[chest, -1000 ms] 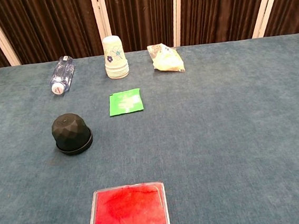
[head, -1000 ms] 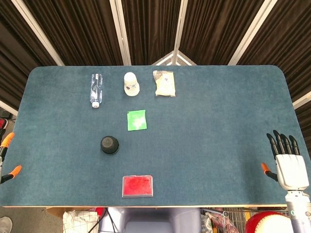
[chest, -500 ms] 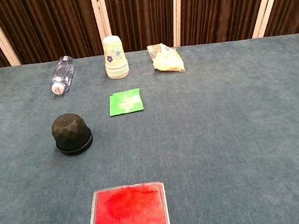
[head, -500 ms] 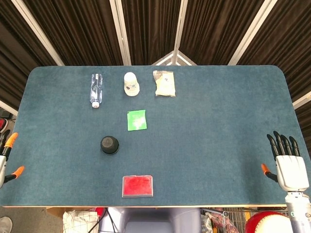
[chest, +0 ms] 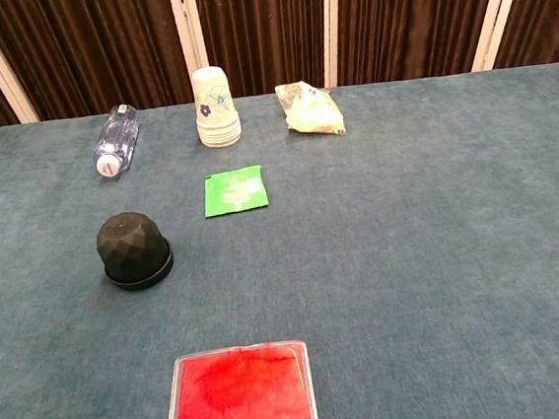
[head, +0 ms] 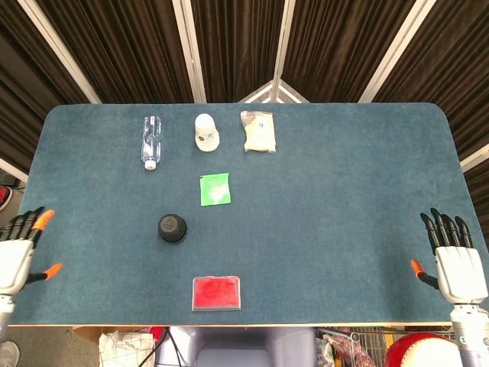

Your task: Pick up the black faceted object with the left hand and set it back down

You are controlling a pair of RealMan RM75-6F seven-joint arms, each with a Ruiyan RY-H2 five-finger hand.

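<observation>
Landmark: black faceted object (chest: 134, 248), upright on the blue table (head: 344, 191), left of centre, untouched. Behind it lies a clear bottle (chest: 115, 138), on its side, contents unclear; right of that stands a stack of paper cups (chest: 216, 107), then a pale bag (chest: 311, 109). A red flat case (chest: 241, 393) lies in front, a green packet (chest: 234, 191) behind-right. Left hand (head: 18, 252) at the table's left edge, fingers apart, empty. Right hand (head: 454, 260) likewise, far right. Dark curtains (chest: 262, 23) behind
</observation>
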